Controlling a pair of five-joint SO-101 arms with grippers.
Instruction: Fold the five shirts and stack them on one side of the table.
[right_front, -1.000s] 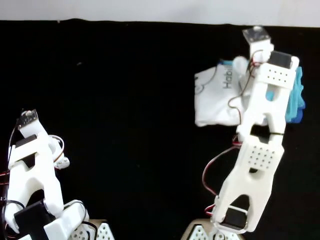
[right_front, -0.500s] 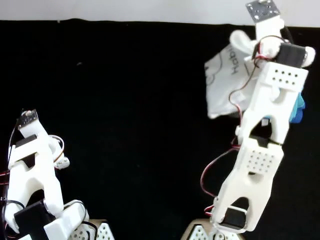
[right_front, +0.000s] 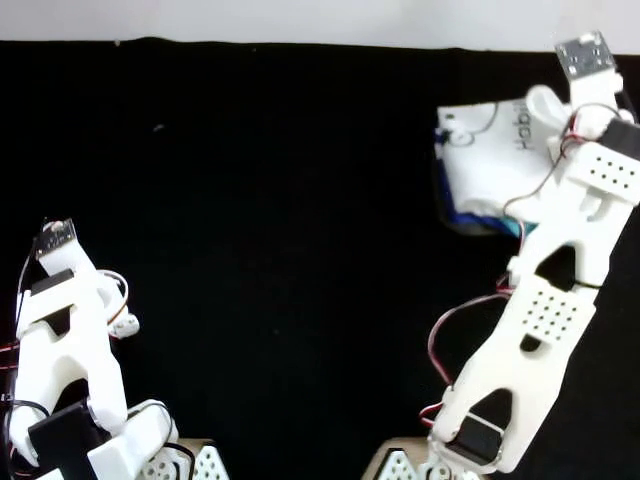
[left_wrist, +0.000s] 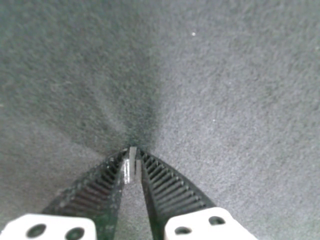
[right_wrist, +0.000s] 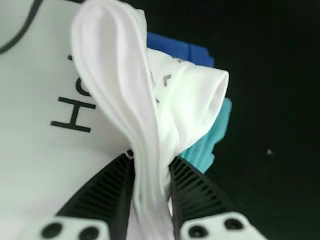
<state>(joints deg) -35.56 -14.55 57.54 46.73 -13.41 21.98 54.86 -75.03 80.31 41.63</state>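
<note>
At the near left we see the left tool pressed together over the black tabletop, while at the far right the right tool is clamped on a fold of the white shirt, which sits over a blue shirt and a teal shirt, the right arm covering the pile's right edge.
</note>
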